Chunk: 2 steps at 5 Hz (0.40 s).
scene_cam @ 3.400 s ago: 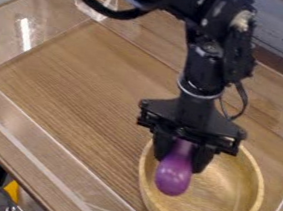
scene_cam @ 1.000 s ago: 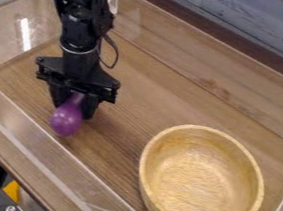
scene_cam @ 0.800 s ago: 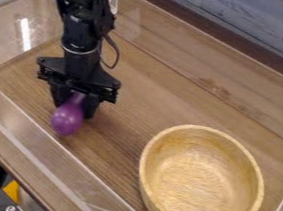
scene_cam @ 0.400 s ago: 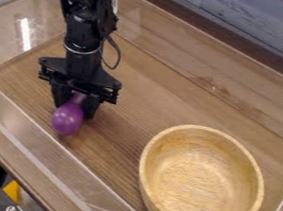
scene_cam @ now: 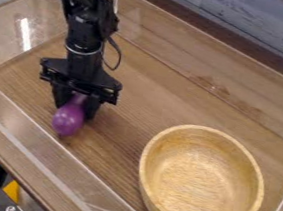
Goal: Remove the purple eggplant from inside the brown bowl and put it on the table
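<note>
And there's the gripper [scene_cam: 73,99] at left of frame, fingers clamped round the purple eggplant [scene_cam: 69,119], with the brown bowl [scene_cam: 201,184] sitting well apart at lower right!

Moderately bright, slightly soft picture, with pale glare on the clear left wall [scene_cam: 24,30].

Glossy purple eggplant [scene_cam: 67,120] gripped in claw [scene_cam: 73,102], bulb end down; tan bowl [scene_cam: 201,183] well apart, right of claw in view.
</note>
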Motion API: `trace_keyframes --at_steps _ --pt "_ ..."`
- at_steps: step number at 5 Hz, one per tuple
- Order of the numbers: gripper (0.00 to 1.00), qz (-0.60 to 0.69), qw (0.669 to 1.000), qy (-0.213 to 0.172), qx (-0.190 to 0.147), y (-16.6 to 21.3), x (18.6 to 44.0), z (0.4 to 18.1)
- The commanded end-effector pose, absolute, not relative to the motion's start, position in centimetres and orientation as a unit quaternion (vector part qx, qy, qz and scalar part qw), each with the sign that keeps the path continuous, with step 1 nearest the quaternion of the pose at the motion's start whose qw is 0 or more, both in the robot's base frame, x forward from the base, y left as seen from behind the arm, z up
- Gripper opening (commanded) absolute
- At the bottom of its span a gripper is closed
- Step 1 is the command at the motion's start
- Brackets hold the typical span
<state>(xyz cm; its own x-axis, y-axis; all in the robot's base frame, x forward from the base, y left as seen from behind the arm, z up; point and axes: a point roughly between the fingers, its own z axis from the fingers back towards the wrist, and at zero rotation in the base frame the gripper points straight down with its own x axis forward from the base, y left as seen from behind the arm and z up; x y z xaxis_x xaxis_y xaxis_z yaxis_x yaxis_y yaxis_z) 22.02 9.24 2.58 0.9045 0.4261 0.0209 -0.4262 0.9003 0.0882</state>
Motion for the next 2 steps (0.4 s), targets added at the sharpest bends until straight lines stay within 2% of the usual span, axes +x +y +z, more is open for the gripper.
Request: trace_keyframes --at_steps 1,2 --pt "0.0 0.216 0.975 -0.017 0.049 9.63 23.0 3.28" --pt "0.0 0.215 0.975 -0.015 0.049 9.72 23.01 3.14"
